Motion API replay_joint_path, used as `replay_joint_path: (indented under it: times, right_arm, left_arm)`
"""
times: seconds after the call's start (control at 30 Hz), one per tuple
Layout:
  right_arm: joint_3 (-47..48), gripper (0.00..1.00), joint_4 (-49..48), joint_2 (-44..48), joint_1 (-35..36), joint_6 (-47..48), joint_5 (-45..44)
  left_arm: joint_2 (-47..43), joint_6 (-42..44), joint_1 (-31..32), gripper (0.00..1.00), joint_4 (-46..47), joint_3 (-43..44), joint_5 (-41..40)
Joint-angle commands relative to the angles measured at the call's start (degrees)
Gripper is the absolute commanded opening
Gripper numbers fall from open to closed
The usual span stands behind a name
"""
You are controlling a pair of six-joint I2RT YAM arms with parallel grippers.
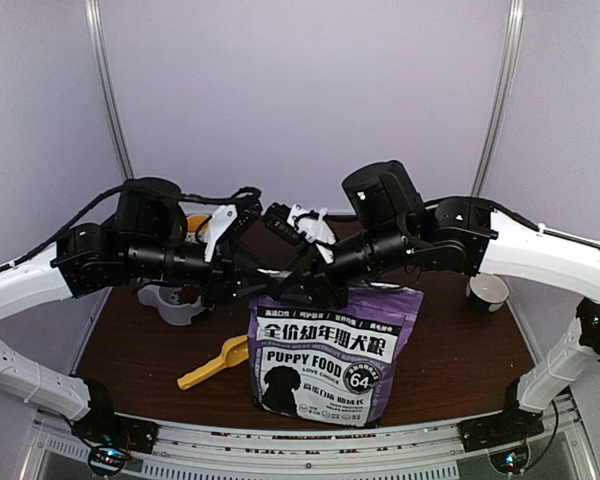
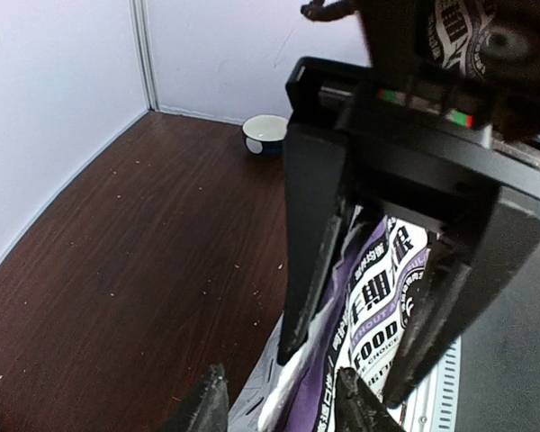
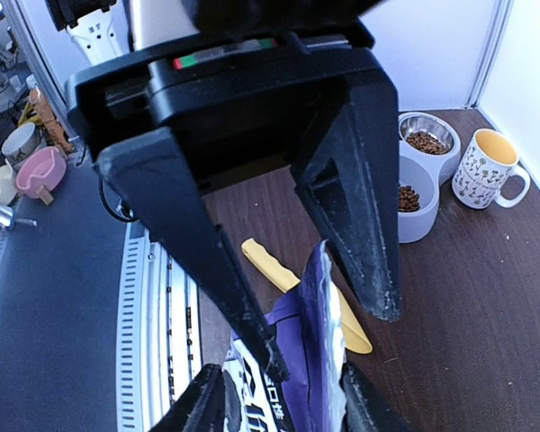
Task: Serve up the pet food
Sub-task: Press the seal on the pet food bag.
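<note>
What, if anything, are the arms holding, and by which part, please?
Nothing looks gripped: the left fingers and right fingers stand apart, straddling the top edge of the bag.

Table [image 1: 460, 350], top view: pet food bag [image 1: 330, 350] upright at 6 o'clock by the near edge; scoop [image 1: 212, 362] flat just beside it at its 9 o'clock. Double bowl [image 1: 175, 303] at the bag's 10 o'clock, kibble [image 3: 409, 198] in both compartments. Mug [image 3: 490, 168] just beside the bowl at its 12 o'clock; cup [image 1: 488, 292] at the bag's 2 o'clock, well apart, near the right edge.
</note>
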State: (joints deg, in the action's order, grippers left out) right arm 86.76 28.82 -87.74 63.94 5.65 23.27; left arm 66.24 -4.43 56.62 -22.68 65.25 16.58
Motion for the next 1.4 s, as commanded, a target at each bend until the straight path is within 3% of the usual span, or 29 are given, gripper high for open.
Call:
replay_joint_path:
  times: [0.0, 0.2, 0.5, 0.6, 0.73, 0.93, 1.03, 1.1, 1.17, 1.27, 1.37]
  right_arm:
    - [-1.59, 0.44, 4.24, 4.19, -0.70, -0.07, -0.20]
    - [-6.19, 0.53, 11.17, 10.94, -3.94, 0.69, -3.40]
    - [-9.19, 0.52, 20.30, 16.77, -7.15, 1.51, -3.06]
    - [-8.54, 0.40, 21.88, 15.98, -7.17, 1.62, -2.67]
    - [-7.29, 0.00, 22.72, 15.11, -7.14, 2.04, -2.79]
    - [-7.51, 0.00, 22.15, 17.44, -7.22, 2.02, -6.20]
    - [-8.11, 0.27, 23.44, 18.90, -7.30, 1.62, -7.07]
    - [-9.50, 0.33, 23.33, 20.67, -7.47, 1.29, -7.33]
    - [-11.13, 0.33, 23.03, 22.57, -7.87, 0.85, -7.28]
    - [-13.04, 0.14, 22.70, 24.51, -8.40, 0.33, -7.23]
    - [-14.25, 0.02, 22.32, 24.77, -8.61, 0.09, -6.26]
  left_arm:
    - [0.64, -0.51, -0.29, 0.42, 4.37, -0.08, 2.06]
    - [-0.18, -0.88, -0.28, 0.42, 4.91, -0.45, -0.80]
    - [-5.41, -4.10, -0.30, 0.68, 6.69, -2.58, -10.18]
    - [-7.00, -5.10, -0.34, 0.71, 6.35, -2.84, -12.87]
    - [-9.08, -6.27, -0.37, 0.74, 5.53, -3.29, -16.05]
    - [-11.09, -9.42, -1.88, 0.77, 2.84, -3.08, -18.95]
    - [-11.59, -10.34, -3.63, 0.78, 1.77, -3.07, -19.07]
    - [-11.86, -10.71, -4.76, 0.78, 1.06, -2.95, -18.97]
    - [-12.29, -10.79, -5.84, 0.79, 0.69, -2.89, -18.57]
    - [-12.85, -10.78, -6.87, 0.79, 0.39, -2.91, -18.25]
    - [-13.29, -10.70, -7.54, 0.79, -0.12, -2.85, -18.10]
